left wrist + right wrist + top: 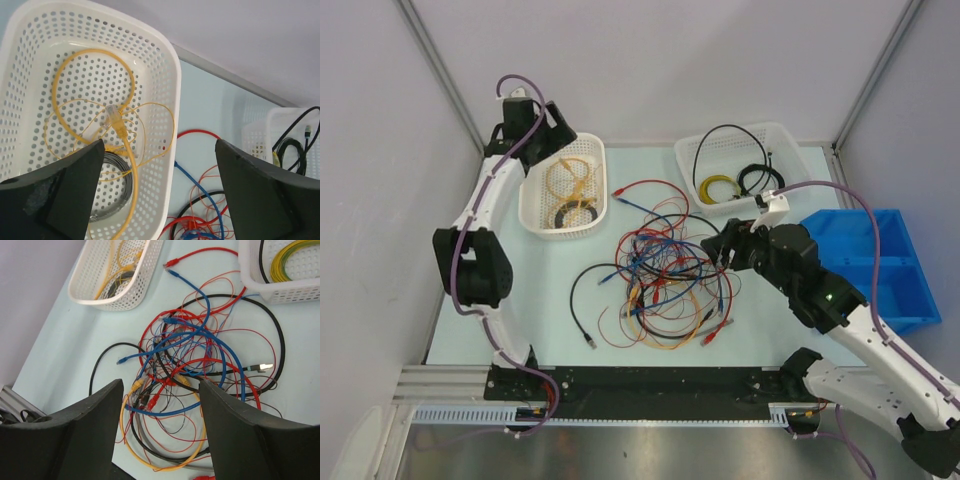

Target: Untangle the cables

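Observation:
The cables (665,275) lie in a loose tangle of red, blue, yellow-orange and black wires at the table's middle, also seen in the right wrist view (195,355). My right gripper (718,248) hovers open over the tangle's right side, with nothing between its fingers (160,435). My left gripper (535,120) is open and empty (160,190) above the far end of the left white basket (602,190). A yellow cable (122,130) and a grey coil (117,185) lie inside that basket. One black cable (582,300) trails out to the tangle's left.
A second white basket (692,145) at the back right holds a black loop and a yellow-green coil. A blue two-compartment bin (880,265) stands at the right. White walls enclose the table on three sides, and a black rail runs along the near edge.

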